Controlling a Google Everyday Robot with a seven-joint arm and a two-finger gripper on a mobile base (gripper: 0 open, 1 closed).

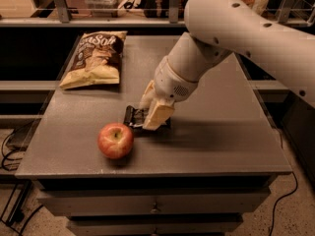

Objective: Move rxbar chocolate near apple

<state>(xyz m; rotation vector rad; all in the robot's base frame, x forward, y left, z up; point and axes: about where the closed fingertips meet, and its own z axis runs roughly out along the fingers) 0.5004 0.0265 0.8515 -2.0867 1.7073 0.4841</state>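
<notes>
**Camera view: rxbar being released by the tool, just beside the apple**

The tool (147,120) is low over the middle of the counter (236,146). Its two beige fingers (158,116) are opening to let go of the rxbar (131,116). Both ends of the black wrapper show outside the fingers, and the middle is partly hidden behind them. The rxbar is just beside the apple (115,140), a little behind it and to its right, with no visible gap between them. It cannot be told whether the rxbar touches the counter. The apple stands near the front edge with its stem dimple up. A chip bag (96,58) lies flat at the back left, well apart from both. The white arm (236,28) reaches in from the upper right.
</notes>
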